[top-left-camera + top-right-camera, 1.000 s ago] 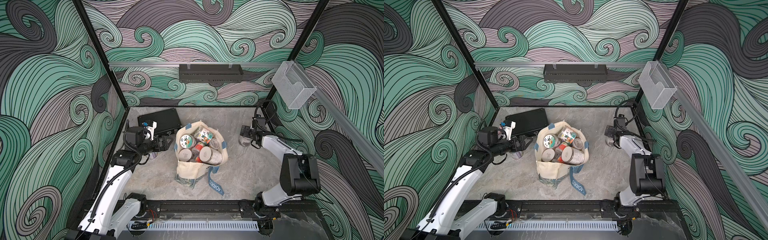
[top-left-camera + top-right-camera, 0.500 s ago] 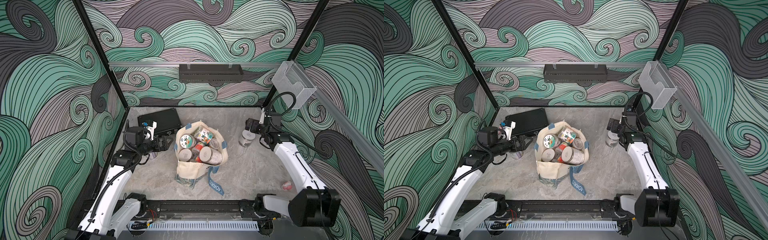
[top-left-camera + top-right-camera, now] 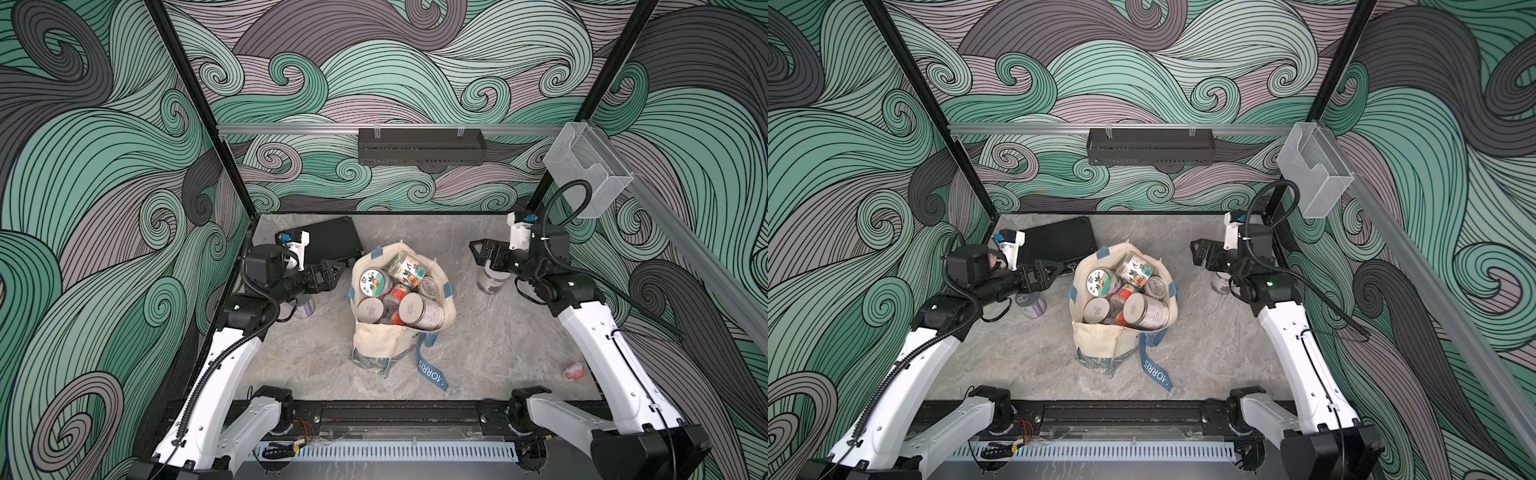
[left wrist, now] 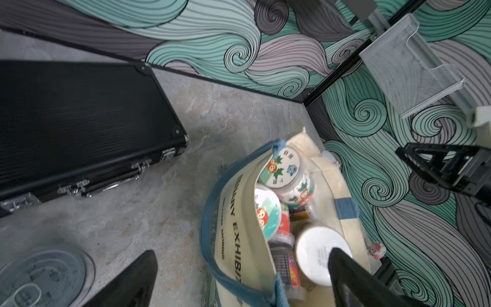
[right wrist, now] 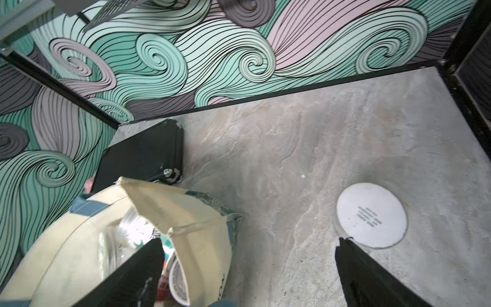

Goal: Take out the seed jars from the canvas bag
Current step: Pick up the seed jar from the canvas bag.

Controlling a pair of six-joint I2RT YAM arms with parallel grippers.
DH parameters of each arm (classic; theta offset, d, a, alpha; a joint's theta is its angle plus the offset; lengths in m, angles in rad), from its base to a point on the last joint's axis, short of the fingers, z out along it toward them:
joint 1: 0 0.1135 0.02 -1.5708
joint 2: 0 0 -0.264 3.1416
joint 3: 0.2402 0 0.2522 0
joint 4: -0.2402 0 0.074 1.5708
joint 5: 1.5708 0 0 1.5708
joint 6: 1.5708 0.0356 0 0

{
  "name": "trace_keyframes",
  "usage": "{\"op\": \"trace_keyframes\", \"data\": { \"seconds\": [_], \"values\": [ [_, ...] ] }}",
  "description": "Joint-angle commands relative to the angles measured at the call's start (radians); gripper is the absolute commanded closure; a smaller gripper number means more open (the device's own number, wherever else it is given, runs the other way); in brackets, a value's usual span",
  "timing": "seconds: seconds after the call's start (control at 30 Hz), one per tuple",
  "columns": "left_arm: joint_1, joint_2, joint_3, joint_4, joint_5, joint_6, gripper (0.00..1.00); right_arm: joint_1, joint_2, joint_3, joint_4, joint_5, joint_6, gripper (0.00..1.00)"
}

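The canvas bag (image 3: 382,340) stands mid-table, mouth up, packed with several seed jars, among them one with a sticker lid (image 3: 375,283) and one with a white lid (image 3: 419,311). A silver-lidded seed jar (image 3: 305,308) stands on the table under my left arm. A white-lidded seed jar (image 5: 372,215) stands right of the bag. My left gripper (image 3: 338,268) is open and empty just left of the bag's rim (image 4: 239,212). My right gripper (image 3: 473,249) is open and empty, raised above the white-lidded jar (image 3: 489,282) and pointing at the bag.
A flat black case (image 3: 328,241) lies at the back left, close behind my left gripper. A small pink toy (image 3: 574,370) lies at the front right by my right arm. A black shelf (image 3: 419,147) and a clear holder (image 3: 586,166) hang on the walls.
My right gripper has lifted off the white-lidded jar at the right, which stays standing, and its arm has straightened. The left arm has hardly moved.
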Motion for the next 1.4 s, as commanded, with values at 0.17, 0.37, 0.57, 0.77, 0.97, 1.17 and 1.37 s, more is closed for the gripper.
{"op": "trace_keyframes", "data": {
  "seconds": [0.17,0.37,0.57,0.77,0.97,1.17,1.37],
  "values": [
    [-0.005,0.186,0.176,0.04,-0.105,0.027,0.02,0.158,0.028,0.117,-0.081,-0.064,-0.03,0.01],
    [0.011,0.173,0.049,0.126,-0.108,0.026,0.01,0.27,0.079,0.185,-0.154,-0.034,-0.09,0.01],
    [0.013,0.199,0.038,0.122,-0.06,-0.006,0.01,0.372,0.13,0.232,-0.155,-0.036,-0.131,0.01],
    [0.013,0.267,0.038,0.147,0.047,-0.037,0.02,0.461,0.238,0.311,-0.189,-0.028,-0.206,0.01],
    [0.013,0.262,0.035,0.153,0.069,-0.047,0.01,0.551,0.362,0.406,-0.287,0.078,-0.311,0.01],
    [0.01,0.287,0.034,0.167,0.11,-0.075,0.01,0.571,0.461,0.462,-0.36,0.176,-0.369,0.01],
    [0.008,0.274,0.029,0.165,0.098,-0.068,0.01,0.578,0.558,0.523,-0.442,0.194,-0.397,0.1]
  ]
}}
